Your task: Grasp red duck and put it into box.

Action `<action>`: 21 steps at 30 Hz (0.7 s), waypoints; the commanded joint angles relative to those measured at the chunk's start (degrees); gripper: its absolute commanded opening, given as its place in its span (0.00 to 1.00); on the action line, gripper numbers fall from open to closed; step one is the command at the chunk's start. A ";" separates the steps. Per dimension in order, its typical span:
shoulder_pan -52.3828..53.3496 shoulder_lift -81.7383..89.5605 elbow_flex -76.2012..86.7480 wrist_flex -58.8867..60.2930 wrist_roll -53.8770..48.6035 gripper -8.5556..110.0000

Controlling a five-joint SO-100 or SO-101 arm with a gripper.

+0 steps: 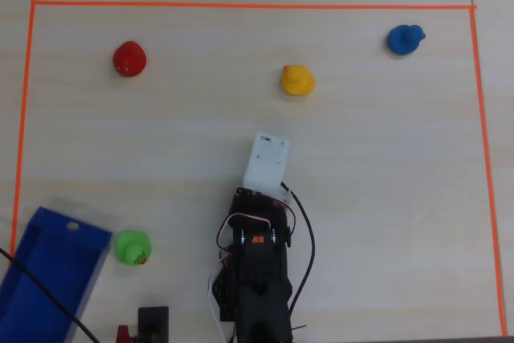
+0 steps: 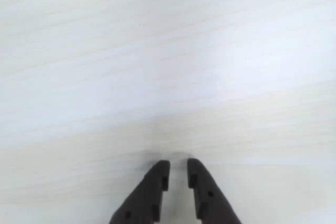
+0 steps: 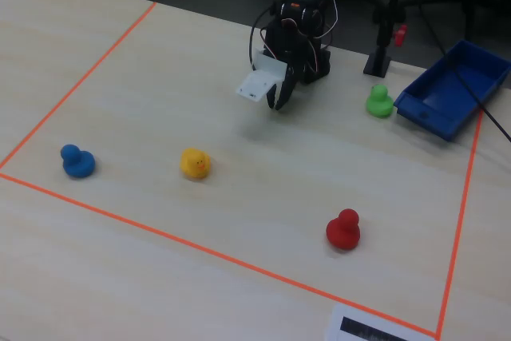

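Overhead view: your arm's black two-finger gripper hangs over bare pale wood-grain tabletop; its fingers stand nearly together with only a narrow gap, holding nothing. Taking the arm as landmark, the small glossy red rubber duck sits well apart from it, up and left, untouched. The open-topped blue plastic box lies down-left of the arm, at the orange tape border. A green duck sits just beside the box, between it and the arm.
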 commanded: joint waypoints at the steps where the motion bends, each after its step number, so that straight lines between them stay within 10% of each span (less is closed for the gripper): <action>1: -0.18 0.00 -0.35 1.23 0.53 0.08; 15: -0.97 0.00 -0.35 1.14 0.09 0.07; 21: 3.08 -8.35 -7.12 -5.62 -2.46 0.28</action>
